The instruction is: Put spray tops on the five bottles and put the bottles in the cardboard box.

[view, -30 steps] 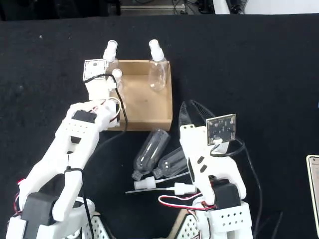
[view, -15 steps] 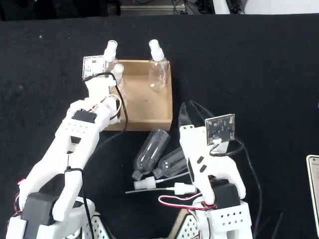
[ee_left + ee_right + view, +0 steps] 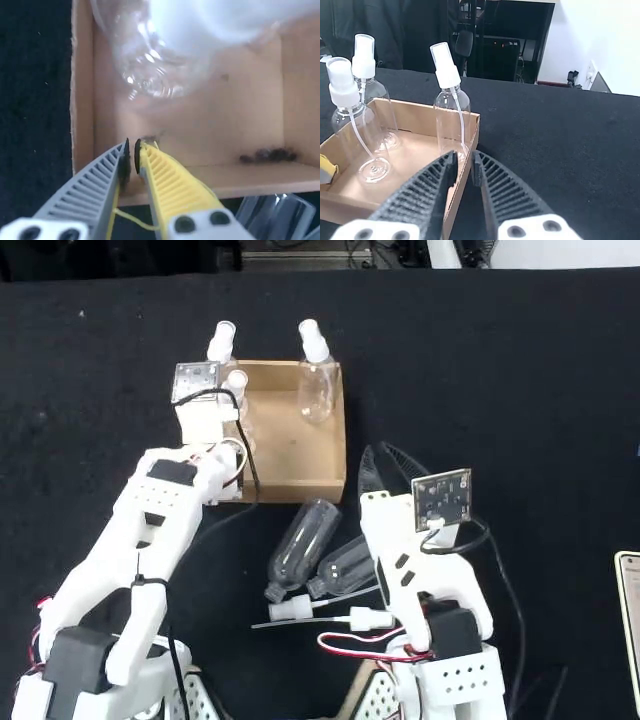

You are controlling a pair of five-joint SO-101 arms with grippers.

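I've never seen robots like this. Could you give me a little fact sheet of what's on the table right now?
Box: cardboard box, open, on the black table
Finished bottles: three, standing in the box with spray tops on
Unfinished bottles: two, lying on the table just outside the box, no tops
Loose spray tops: two, lying on the table beside the right arm's base
Left arm: over the box's left side, jaws shut, holding nothing
Right arm: beside the box, jaws slightly open, holding nothing
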